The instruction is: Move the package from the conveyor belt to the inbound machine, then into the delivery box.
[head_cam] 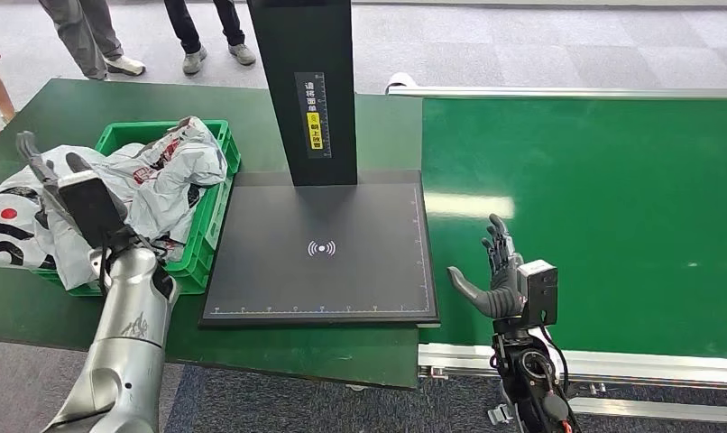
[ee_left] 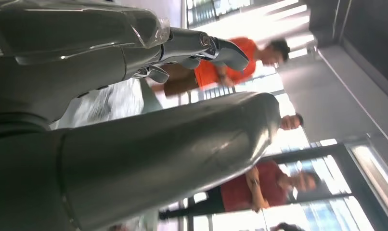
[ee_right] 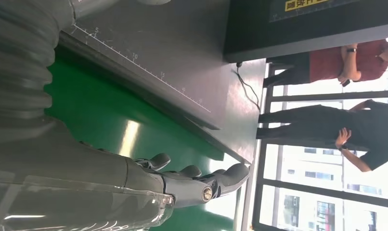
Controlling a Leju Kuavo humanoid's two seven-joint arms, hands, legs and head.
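Your head view shows grey packages heaped in the green delivery box, left hand just near of them, fingers apart, right hand spread empty over the conveyor belt, wrist views add people beyond.

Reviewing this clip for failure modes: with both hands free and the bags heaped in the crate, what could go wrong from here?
The packages are heaped above the green crate and spill over its rim, so another could slide off. The left hand hovers over the heap and might snag a bag. The right hand waits open over the conveyor belt.
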